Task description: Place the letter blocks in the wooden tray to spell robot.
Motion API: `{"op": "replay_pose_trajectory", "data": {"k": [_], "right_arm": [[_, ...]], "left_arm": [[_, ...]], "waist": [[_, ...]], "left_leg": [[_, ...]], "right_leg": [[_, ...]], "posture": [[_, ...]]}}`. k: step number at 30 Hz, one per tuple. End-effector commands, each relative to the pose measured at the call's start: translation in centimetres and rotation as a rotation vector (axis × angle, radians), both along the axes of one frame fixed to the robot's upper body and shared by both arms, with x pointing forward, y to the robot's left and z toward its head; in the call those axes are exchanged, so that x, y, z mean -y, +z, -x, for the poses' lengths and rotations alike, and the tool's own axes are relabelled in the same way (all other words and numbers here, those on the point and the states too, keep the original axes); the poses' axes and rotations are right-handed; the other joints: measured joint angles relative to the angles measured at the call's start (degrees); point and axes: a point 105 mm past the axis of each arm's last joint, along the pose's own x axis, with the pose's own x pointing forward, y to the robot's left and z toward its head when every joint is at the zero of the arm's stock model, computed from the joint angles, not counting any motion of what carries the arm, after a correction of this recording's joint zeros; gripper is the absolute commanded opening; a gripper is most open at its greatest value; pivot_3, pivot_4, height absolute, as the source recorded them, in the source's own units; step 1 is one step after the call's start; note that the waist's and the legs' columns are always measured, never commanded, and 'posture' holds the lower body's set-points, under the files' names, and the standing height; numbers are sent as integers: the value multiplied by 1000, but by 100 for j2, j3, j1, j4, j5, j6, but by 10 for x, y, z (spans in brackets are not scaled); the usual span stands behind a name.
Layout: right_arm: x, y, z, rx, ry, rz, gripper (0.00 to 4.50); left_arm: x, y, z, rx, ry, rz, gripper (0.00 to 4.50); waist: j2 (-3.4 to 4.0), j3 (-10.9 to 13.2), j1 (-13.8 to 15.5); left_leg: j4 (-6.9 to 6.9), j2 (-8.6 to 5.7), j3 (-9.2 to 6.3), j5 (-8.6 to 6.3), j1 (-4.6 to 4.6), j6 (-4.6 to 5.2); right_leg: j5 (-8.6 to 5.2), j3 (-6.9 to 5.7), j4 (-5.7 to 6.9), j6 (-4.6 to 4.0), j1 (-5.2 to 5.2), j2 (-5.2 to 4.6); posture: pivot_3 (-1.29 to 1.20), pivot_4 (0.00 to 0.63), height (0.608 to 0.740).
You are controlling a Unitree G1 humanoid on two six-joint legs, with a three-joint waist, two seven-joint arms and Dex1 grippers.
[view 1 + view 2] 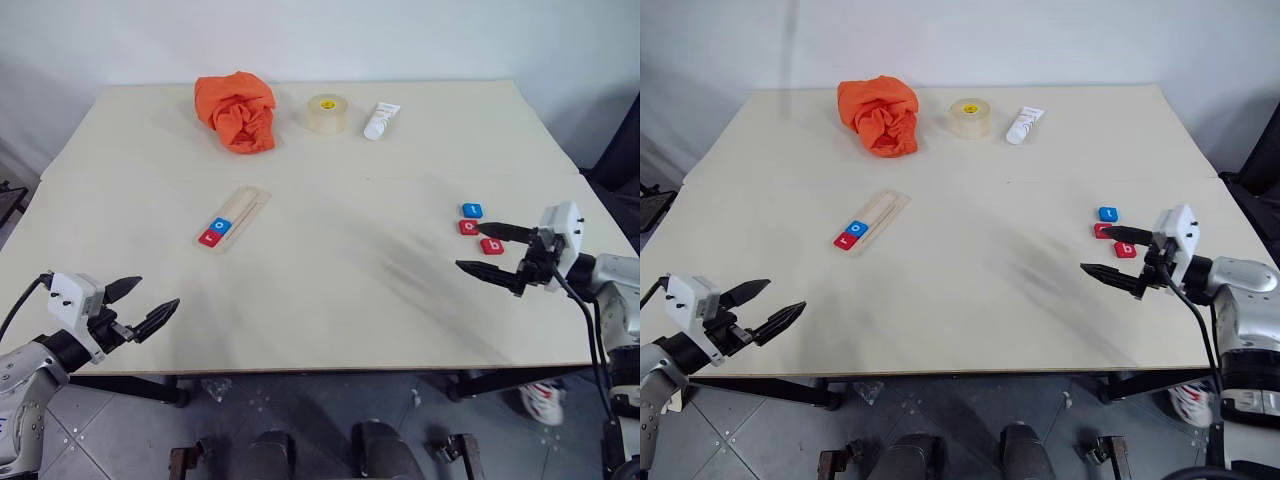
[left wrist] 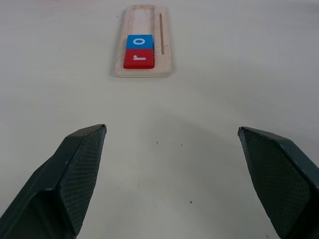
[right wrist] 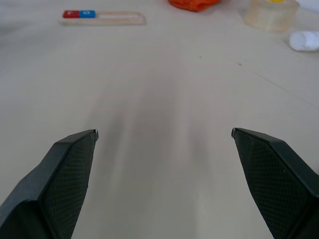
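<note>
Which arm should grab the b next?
Probably right. The open right gripper hovers beside the three loose letter blocks, including the red b. The left gripper, also open, is across the table.

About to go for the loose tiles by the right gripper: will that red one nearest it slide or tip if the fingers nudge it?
The red tile looks flat and low, so tipping seems unlikely. It lies on a smooth table, so a nudge would probably slide it. Two more tiles sit close, so it may bump them.

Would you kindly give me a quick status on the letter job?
Both jaws open, empty. Wooden tray holds red r, blue o. Three loose blocks by right gripper. Path clear.
</note>
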Motion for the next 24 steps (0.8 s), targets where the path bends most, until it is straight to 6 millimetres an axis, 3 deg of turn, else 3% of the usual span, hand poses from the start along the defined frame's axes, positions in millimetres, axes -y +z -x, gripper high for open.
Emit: {"op": "replay_pose_trajectory", "data": {"k": [1, 7, 15, 24], "right_arm": [[-7, 11, 1, 48, 39, 10, 4500], [-19, 13, 11, 61, 91, 24, 4500], [-26, 11, 20, 65, 79, 12, 4500], [-21, 11, 28, 60, 36, 16, 4500]], "left_arm": [[4, 15, -9, 36, 15, -10, 4493], [17, 30, -52, 54, 28, 6, 4493], [52, 45, -120, -71, 9, 14, 4493], [61, 36, -157, -181, 26, -25, 4493]], "waist": [[0, 0, 6], [0, 0, 27], [-3, 1, 8], [-9, 5, -6]], "left_leg": [[0, 0, 0, 0, 0, 0], [4, -3, -2, 0, -1, -1], [12, -13, -2, 0, -8, -1], [21, -14, 7, 2, -12, -4]], "right_leg": [[0, -1, 0, 0, 0, 0], [1, -7, 3, 2, 1, -1], [7, -53, 8, 13, -4, -2], [8, -56, 18, 15, -16, -2]], "posture": [[0, 150, 740], [0, 150, 740], [0, 150, 740], [0, 150, 740]]}}
